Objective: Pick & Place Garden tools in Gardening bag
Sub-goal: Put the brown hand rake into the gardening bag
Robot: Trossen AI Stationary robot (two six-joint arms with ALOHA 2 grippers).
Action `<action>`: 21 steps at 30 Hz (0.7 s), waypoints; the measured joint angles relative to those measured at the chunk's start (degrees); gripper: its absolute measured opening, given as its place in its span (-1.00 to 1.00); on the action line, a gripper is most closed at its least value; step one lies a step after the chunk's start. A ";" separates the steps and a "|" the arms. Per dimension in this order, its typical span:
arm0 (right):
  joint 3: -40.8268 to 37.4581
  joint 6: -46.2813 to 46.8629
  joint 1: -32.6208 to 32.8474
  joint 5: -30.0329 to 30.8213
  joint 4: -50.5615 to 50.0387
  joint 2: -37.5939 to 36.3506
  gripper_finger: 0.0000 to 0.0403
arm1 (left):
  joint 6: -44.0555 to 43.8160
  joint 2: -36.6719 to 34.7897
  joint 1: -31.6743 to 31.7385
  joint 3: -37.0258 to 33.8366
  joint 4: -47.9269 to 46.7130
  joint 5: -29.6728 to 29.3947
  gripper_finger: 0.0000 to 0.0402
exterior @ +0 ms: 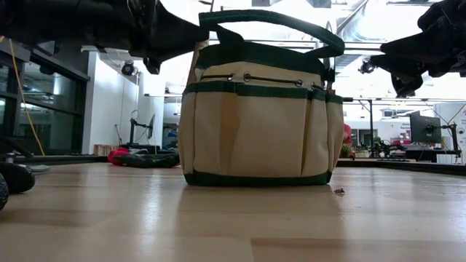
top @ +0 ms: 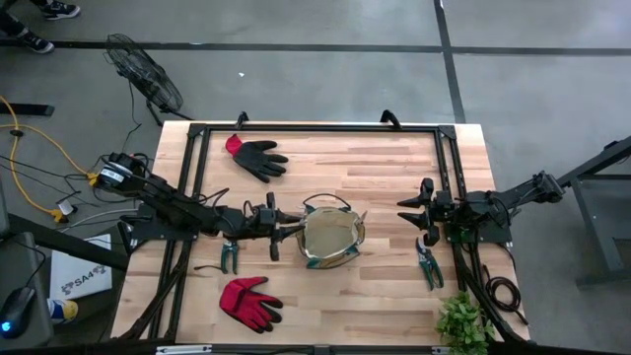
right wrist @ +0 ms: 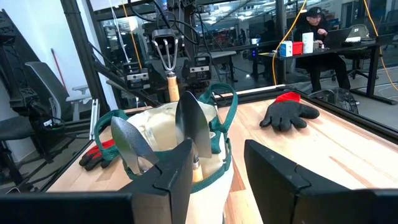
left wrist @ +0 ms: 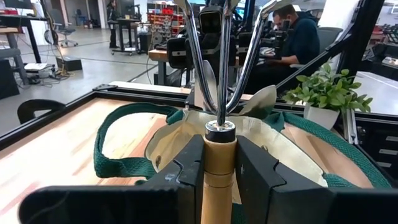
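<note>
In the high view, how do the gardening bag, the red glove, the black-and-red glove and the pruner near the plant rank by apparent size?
1. gardening bag
2. red glove and black-and-red glove: look alike, not ranked
3. pruner

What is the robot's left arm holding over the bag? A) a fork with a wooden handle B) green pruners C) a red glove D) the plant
A: in the left wrist view the left gripper has its fingers shut on the wooden handle of the fork, whose silver prongs reach over the open gardening bag.
</note>
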 joint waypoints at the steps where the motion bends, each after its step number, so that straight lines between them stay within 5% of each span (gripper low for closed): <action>1: 0.01 0.00 0.00 0.00 0.00 0.00 -0.32 | -0.01 0.00 0.00 0.00 0.10 0.10 -0.71; 21: 0.02 0.00 0.00 0.01 0.00 0.00 -0.32 | -3.00 7.20 0.00 -0.04 6.46 1.90 -0.71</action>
